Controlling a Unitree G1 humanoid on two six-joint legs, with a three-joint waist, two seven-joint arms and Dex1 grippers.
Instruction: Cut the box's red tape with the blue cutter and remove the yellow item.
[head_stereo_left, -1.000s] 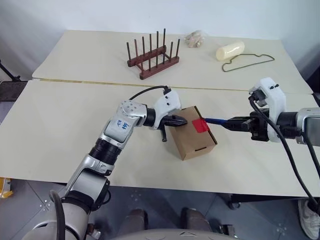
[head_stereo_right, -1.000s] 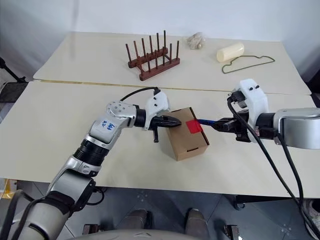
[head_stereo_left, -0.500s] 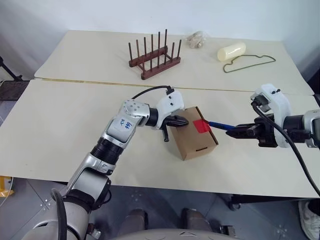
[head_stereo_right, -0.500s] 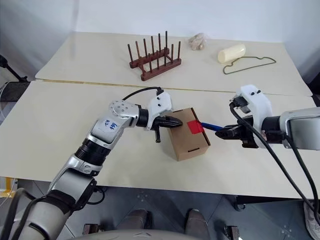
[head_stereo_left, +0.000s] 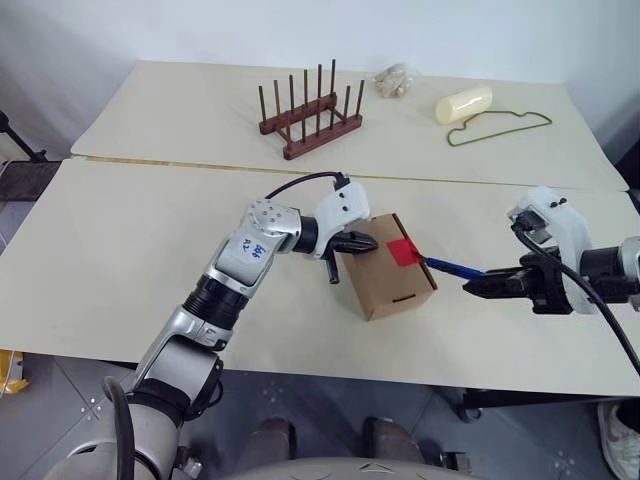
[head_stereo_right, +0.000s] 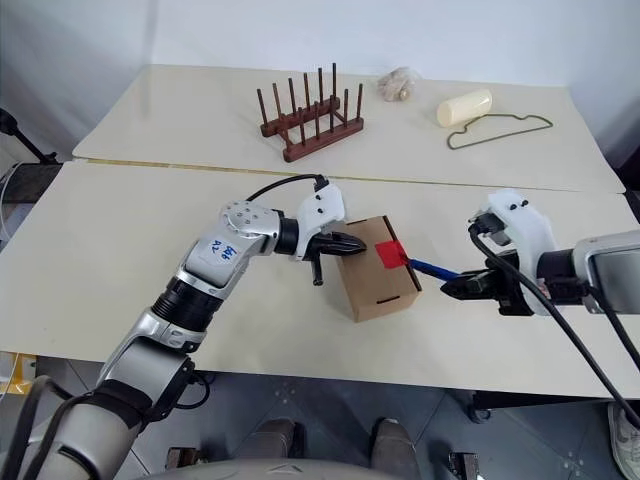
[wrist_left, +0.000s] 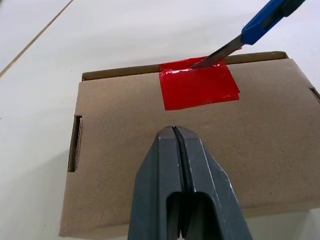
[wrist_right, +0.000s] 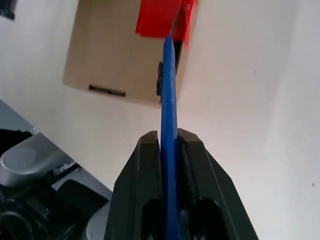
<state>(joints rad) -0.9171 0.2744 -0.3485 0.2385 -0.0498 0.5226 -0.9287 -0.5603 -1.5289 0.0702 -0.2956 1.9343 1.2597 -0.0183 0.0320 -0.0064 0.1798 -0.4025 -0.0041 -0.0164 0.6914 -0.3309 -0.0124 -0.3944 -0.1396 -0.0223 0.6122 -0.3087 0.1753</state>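
Observation:
The brown cardboard box (head_stereo_left: 385, 282) sits closed mid-table with the red tape (head_stereo_left: 403, 251) across its top edge. My left gripper (head_stereo_left: 362, 243) is shut, its tip resting on the box top (wrist_left: 125, 165) just short of the tape (wrist_left: 197, 87). To the box's right, my right gripper (head_stereo_left: 478, 286) is shut on the blue cutter (head_stereo_left: 452, 267). The cutter (wrist_left: 265, 22) slants down toward the box, and its blade tip meets the tape's edge at the flap seam. The right wrist view shows the cutter (wrist_right: 169, 100) clamped between my fingers (wrist_right: 192, 150). The yellow item is partly visible at the far left.
At the back of the table stand a wooden peg rack (head_stereo_left: 305, 115), a beige lump (head_stereo_left: 392, 78), a cream cylinder (head_stereo_left: 463, 102) and a green wire hanger (head_stereo_left: 497, 127). The table's front edge (head_stereo_left: 400, 368) runs close below the box.
My right gripper has drawn back to the right and toward the front edge with the cutter, the blade sliding toward the tape's right edge. The left gripper and the box stayed put.

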